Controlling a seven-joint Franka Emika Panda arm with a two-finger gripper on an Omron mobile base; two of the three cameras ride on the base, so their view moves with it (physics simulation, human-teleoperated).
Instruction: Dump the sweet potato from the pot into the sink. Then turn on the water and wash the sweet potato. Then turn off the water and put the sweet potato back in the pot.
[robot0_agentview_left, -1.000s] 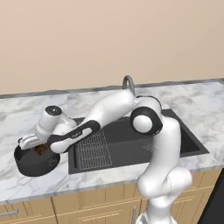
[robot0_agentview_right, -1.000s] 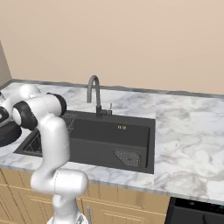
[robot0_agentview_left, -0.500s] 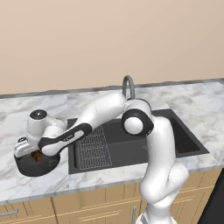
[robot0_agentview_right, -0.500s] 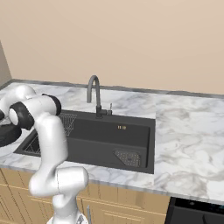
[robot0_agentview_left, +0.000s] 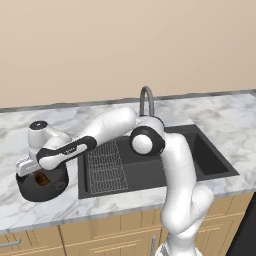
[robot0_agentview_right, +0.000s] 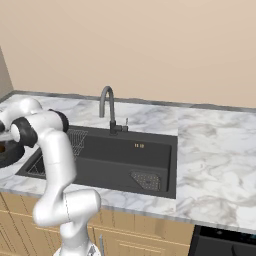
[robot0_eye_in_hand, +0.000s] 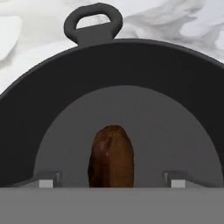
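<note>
Two-finger gripper (robot0_eye_in_hand: 110, 178) spread open, hovering over reddish-brown oblong sweet potato (robot0_eye_in_hand: 111, 156) lying inside round dark grey pot (robot0_eye_in_hand: 144, 65), left of sink (robot0_agentview_left: 150, 167).

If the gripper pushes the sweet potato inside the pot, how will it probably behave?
The sweet potato looks rounded and oblong, so it would probably roll sideways on the pot floor. It seems solid, likely stiff rather than squashy. The high dark wall should keep it inside.

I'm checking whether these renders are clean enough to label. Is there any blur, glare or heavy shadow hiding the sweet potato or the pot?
Hand view: sharp, evenly lit, no glare; the sweet potato stands out on the pot floor, its lower end hidden behind the grey gripper band. Left base view: crisp, but the arm covers part of the pot. Right base view: soft flat light, the sink reads uniformly dark.
</note>
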